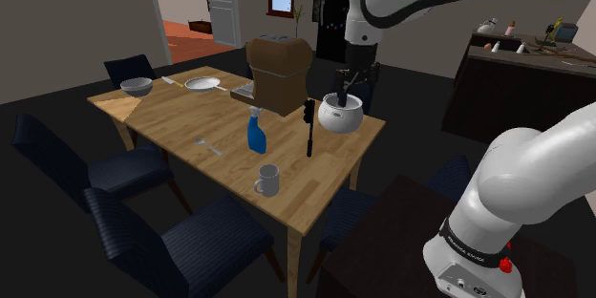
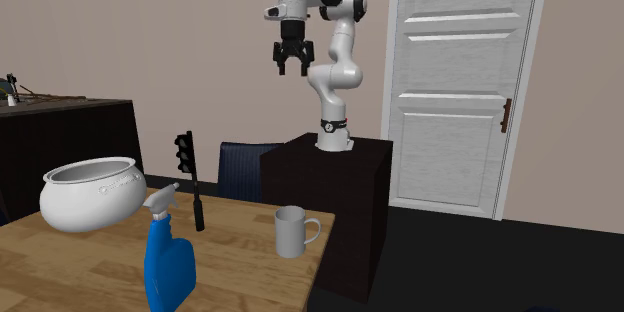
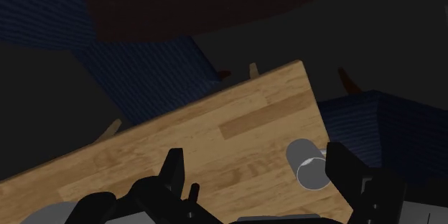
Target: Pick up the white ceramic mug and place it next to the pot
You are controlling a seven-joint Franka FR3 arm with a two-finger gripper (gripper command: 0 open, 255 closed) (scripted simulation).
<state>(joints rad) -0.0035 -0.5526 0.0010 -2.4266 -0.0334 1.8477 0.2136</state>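
Mug (image 1: pixel 267 180) sits nearest to me: pale, upright, alone by the table's (image 1: pixel 181 115) near corner, its handle turned toward the shoulder view's left. Further in, around the table's middle, I see a blue spray bottle (image 1: pixel 256 132), and beside it a slim black tool (image 1: pixel 308 126) standing on end between the bottle and the pot (image 1: pixel 341 115). The pot is round and white and rests at the table's edge on the shoulder view's right, well apart from the cup. Well to the side of it hangs the gripper (image 2: pixel 291 70), high over the table with its fingers spread wide and nothing held between them. In the wrist view the cup lies just inside the right finger, between the two. Beyond the pot stands a brown box (image 1: pixel 279 72), and at the table's far end lie a pan (image 1: pixel 203 83) and a grey bowl (image 1: pixel 136 85).
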